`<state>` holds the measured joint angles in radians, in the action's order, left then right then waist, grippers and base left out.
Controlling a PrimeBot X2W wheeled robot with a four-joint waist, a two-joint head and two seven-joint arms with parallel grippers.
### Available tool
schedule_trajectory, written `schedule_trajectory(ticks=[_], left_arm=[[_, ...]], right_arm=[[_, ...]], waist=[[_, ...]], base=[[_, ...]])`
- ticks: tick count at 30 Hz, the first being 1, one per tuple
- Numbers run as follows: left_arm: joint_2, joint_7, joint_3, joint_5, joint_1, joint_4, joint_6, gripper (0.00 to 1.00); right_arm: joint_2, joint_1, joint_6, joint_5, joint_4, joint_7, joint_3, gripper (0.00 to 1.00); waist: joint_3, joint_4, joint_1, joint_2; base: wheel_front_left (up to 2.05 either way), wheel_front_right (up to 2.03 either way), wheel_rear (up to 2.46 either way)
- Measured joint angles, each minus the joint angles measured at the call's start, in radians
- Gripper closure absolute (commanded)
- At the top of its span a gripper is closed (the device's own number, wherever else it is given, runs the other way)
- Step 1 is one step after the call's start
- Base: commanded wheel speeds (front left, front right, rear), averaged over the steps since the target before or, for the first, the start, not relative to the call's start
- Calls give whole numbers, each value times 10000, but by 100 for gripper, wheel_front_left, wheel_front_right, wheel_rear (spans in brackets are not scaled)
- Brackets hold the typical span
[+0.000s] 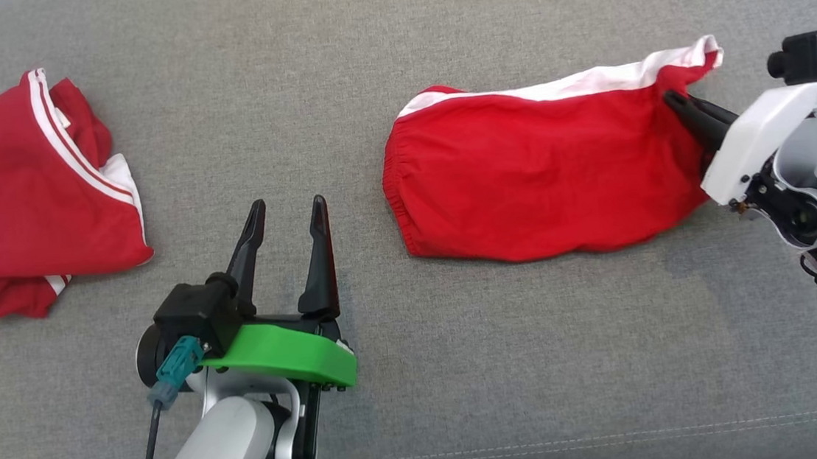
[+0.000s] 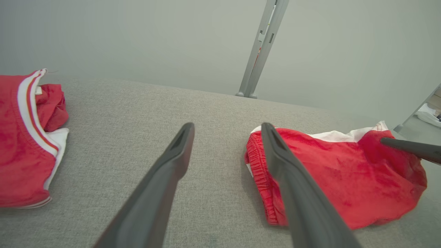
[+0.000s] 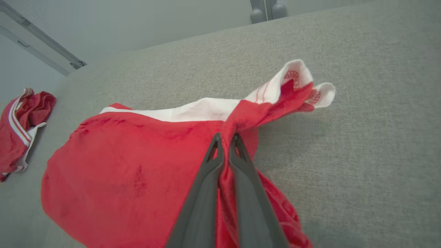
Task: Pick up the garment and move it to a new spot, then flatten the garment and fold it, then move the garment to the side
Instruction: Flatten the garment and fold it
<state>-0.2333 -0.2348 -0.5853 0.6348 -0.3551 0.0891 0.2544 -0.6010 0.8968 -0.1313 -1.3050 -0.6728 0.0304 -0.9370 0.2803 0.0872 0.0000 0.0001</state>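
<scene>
Soft red shorts (image 1: 544, 173) with a white band and gathered elastic waist, kinda slumped right of center on a nubby grey cushion (image 1: 421, 376). Pinched at the right end by the right gripper (image 1: 672, 98), 2 dark fingers (image 3: 203, 193) clamped on bunched cloth. Nothing in the left gripper (image 1: 287, 204), spread wide. Crumpled white-striped red jersey (image 1: 14, 205) far left.

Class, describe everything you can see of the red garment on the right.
The red garment looks like soft, thin cloth, with a white band along its far edge and a gathered elastic hem at its left end. It lies crumpled on the grey upholstery; the right tool is shut on its right end.
</scene>
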Motion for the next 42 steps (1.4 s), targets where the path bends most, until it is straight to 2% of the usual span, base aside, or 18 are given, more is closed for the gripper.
schedule_trajectory(ticks=[8, 13, 17, 25, 37, 38, 39, 41, 42], left_arm=[[2, 0, -27, 138, 245, -81, 13, 0], [15, -13, -61, 198, 385, -151, 21, 0], [31, -13, -123, 234, 464, -186, 19, 0], [182, -13, -270, 259, 478, -215, 8, 0], [378, -31, -435, 261, 337, -44, -88, 0], [391, -38, -447, 261, 320, -12, -94, 0], [408, -38, -454, 261, 304, 8, -111, 0], [445, -40, -476, 267, 266, 56, -127, 0], [456, -42, -477, 280, 253, 71, -136, 0]], right_arm=[[224, 345, 2, 372, 1323, -349, -247, 100], [708, 451, 2, 577, 1839, -686, -307, 100], [1350, 503, 4, 685, 1829, -1043, -307, 100], [2663, 508, 4, 1068, 652, -1452, -259, 100], [4033, 983, 6, 1933, -1793, -1916, -520, 100], [4128, 1025, 6, 1992, -1964, -1962, -562, 87], [4228, 1063, 6, 2042, -2111, -1960, -581, 63], [4389, 1175, 6, 2142, -2399, -1962, -639, 0], [4460, 1211, 6, 2178, -2485, -1962, -679, 0]], waist=[[-414, 49, 0, 0], [-646, 195, 0, 0], [-781, 350, 0, 0], [-909, 750, 0, 0], [-872, 1192, 0, 0], [-872, 1204, 0, 0], [-874, 1212, 0, -1], [-885, 1223, 0, 0], [-890, 1224, 0, -1]], base=[[0, 0, 0], [0, 0, 0], [0, 0, 0], [0, 0, 0], [0, 0, 0], [0, 0, 0], [0, 0, 0], [0, 0, 0], [0, 0, 0]])
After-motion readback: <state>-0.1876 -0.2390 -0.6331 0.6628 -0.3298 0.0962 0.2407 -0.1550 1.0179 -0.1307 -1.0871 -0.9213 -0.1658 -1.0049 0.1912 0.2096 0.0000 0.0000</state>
